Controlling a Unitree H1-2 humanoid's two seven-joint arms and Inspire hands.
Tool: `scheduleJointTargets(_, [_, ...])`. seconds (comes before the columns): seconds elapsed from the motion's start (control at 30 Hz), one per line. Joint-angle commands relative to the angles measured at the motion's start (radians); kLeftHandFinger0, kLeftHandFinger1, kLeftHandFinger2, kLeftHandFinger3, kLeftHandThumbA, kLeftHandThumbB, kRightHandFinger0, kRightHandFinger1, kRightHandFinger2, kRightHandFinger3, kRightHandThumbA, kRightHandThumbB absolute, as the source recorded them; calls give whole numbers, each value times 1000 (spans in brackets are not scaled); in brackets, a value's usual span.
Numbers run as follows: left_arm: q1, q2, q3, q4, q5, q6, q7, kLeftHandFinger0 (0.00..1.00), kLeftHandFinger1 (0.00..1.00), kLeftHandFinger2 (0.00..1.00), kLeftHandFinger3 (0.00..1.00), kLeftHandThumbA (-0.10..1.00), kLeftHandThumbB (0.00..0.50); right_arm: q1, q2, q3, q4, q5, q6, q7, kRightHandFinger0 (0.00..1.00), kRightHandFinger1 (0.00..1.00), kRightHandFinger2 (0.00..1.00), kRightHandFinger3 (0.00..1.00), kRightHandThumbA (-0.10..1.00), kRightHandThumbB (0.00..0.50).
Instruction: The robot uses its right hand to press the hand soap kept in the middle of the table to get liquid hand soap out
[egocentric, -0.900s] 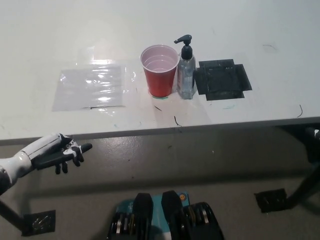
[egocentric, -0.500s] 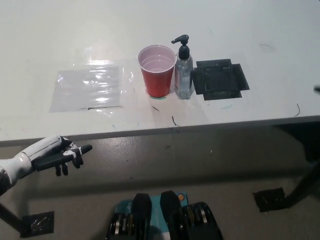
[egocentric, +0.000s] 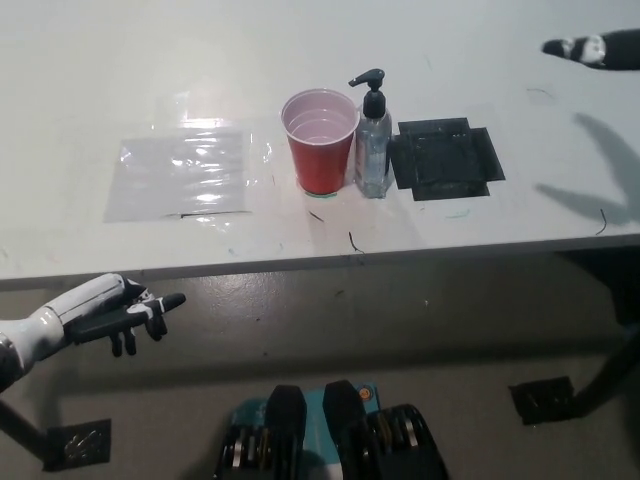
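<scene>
A: Starting at the left, we see the white left robot hand (egocentric: 112, 315) below the near edge of the tabletop (egocentric: 300, 60), off the surface, with its fingers mostly curled and nothing in it.

B: Agreed. Moving right, we find a clear plastic sheet (egocentric: 182, 172) lying flat on the tabletop.

A: Next comes the red cup (egocentric: 320, 141), upright, its mouth open to us.

B: And the hand soap bottle (egocentric: 374, 135) stands just beside the cup on its right, upright, about mid-tabletop. We read it as a clear bottle with a black pump, the spout pointing toward the cup's side. Nothing touches the pump.

A: Right of the bottle, close beside it, we see a black patch (egocentric: 445, 160) flat on the surface.

B: Farthest right, at the upper corner, only the tip of the black right robot hand (egocentric: 592, 48) enters, well apart from the bottle, with its shadow on the tabletop below it.

A: That one is spread open.
</scene>
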Motion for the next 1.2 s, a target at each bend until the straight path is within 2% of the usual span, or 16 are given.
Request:
scheduleJointTargets(0.0, [-36, 36, 7, -18, 17, 6, -26, 380, 360, 475, 625, 878, 173, -103, 13, 50, 36, -74, -74, 27, 1000, 1000, 1000, 1000, 1000, 383])
scheduleJointTargets(0.2, [-40, 37, 10, -29, 23, 15, -33, 406, 381, 499, 655, 874, 170, -139, 55, 109, 78, -130, -98, 14, 1000, 1000, 1000, 1000, 1000, 434])
scheduleJointTargets(0.23, [-39, 35, 13, -25, 19, 13, -34, 405, 380, 496, 649, 867, 167, -145, 61, 118, 84, -134, -104, 22, 1000, 1000, 1000, 1000, 1000, 401])
scheduleJointTargets(0.33, [-37, 37, 13, -24, 25, 10, -38, 388, 371, 494, 658, 888, 182, -162, 91, 154, 96, -152, -96, 35, 1000, 1000, 1000, 1000, 1000, 352])
scheduleJointTargets(0.4, [-37, 36, 14, -23, 26, 10, -39, 386, 371, 494, 658, 887, 182, -163, 93, 154, 98, -155, -96, 35, 1000, 1000, 1000, 1000, 1000, 350])
scheduleJointTargets(0.43, [-43, 34, 19, -20, 15, 24, -46, 389, 373, 496, 655, 880, 196, -174, 109, 167, 108, -159, -91, 42, 1000, 1000, 1000, 1000, 1000, 329])
scheduleJointTargets(0.53, [-45, 31, 22, -18, 11, 22, -46, 382, 363, 484, 632, 865, 203, -183, 130, 194, 134, -179, -109, 49, 1000, 1000, 1000, 1000, 1000, 356])
scheduleJointTargets(0.57, [-48, 33, 19, -25, 16, 26, -48, 388, 368, 487, 634, 860, 187, -183, 137, 203, 140, -185, -119, 51, 1000, 1000, 1000, 1000, 1000, 342])
scheduleJointTargets(0.6, [-49, 36, 16, -29, 21, 18, -49, 401, 379, 497, 644, 855, 167, -187, 148, 227, 154, -212, -137, 48, 1000, 1000, 949, 1000, 1000, 228])
scheduleJointTargets(0.63, [-49, 37, 15, -29, 23, 14, -49, 408, 385, 504, 655, 853, 164, -188, 152, 236, 160, -223, -144, 47, 822, 885, 885, 1000, 1000, 268])
scheduleJointTargets(0.67, [-50, 39, 14, -34, 22, 22, -52, 414, 392, 516, 669, 854, 157, -193, 152, 259, 165, -248, -149, 53, 971, 1000, 1000, 1000, 1000, 255])
scheduleJointTargets(0.73, [-53, 41, 9, -27, 28, 14, -54, 406, 381, 505, 661, 880, 182, -195, 160, 293, 177, -284, -159, 53, 1000, 1000, 1000, 1000, 1000, 298])
scheduleJointTargets(0.77, [-53, 41, 10, -25, 28, 13, -54, 402, 377, 499, 655, 886, 195, -198, 164, 304, 190, -289, -167, 57, 1000, 1000, 1000, 1000, 1000, 385])
scheduleJointTargets(0.83, [-56, 41, 11, -16, 24, 7, -61, 382, 361, 485, 638, 891, 198, -205, 167, 340, 225, -311, -194, 71, 1000, 1000, 1000, 1000, 1000, 449])
scheduleJointTargets(0.97, [-63, 43, 9, -18, 26, 19, -68, 390, 373, 494, 646, 897, 204, -217, 172, 366, 267, -332, -221, 73, 1000, 1000, 1000, 1000, 1000, 480])
scheduleJointTargets(1.17, [-67, 42, 14, -11, 26, 12, -77, 379, 352, 472, 637, 899, 205, -206, 177, 356, 284, -340, -240, 77, 1000, 1000, 1000, 1000, 1000, 474])
